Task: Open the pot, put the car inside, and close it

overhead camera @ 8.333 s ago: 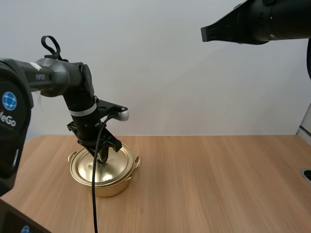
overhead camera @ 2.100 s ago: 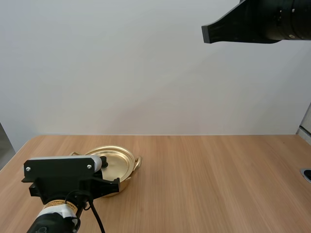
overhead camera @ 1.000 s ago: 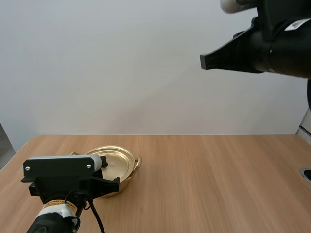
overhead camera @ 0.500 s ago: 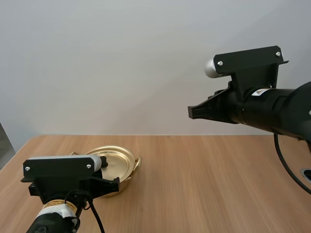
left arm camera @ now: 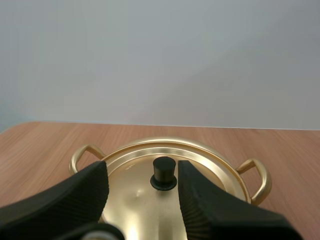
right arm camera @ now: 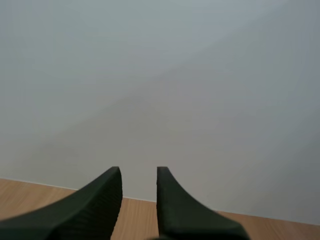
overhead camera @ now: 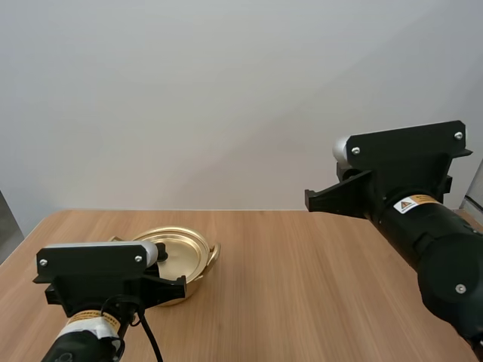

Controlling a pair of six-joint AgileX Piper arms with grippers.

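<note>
Nearest, my left pincer (left arm camera: 142,170) hangs low over the table (overhead camera: 302,286) with its two black fingers spread wide and nothing between them. Their ribbed faces turn inward on either side of the line to the lid's knob (left arm camera: 164,172). The tips are short of the knob, not touching it.

Just beyond stands the pot (overhead camera: 181,260), upright on the left part of the table, with the lid (left arm camera: 200,165) seated flat in its rim. A loop handle (left arm camera: 257,180) sticks out at each side.

The pot looks like thin gold metal, so I judge it stiff, light and smooth enough to slip. The lid is broad and polished and offers no edge to pinch. The black knob is the place to take hold: small, upright, and wider at its cap, which should stop the fingers sliding off upward. A straight lift seems best, since so light a pot may drag or tip if the lid catches.

Farther off to the right, my right pincer (right arm camera: 138,172) is raised above the table, fingers a little apart and empty, aimed at the wall.
</note>
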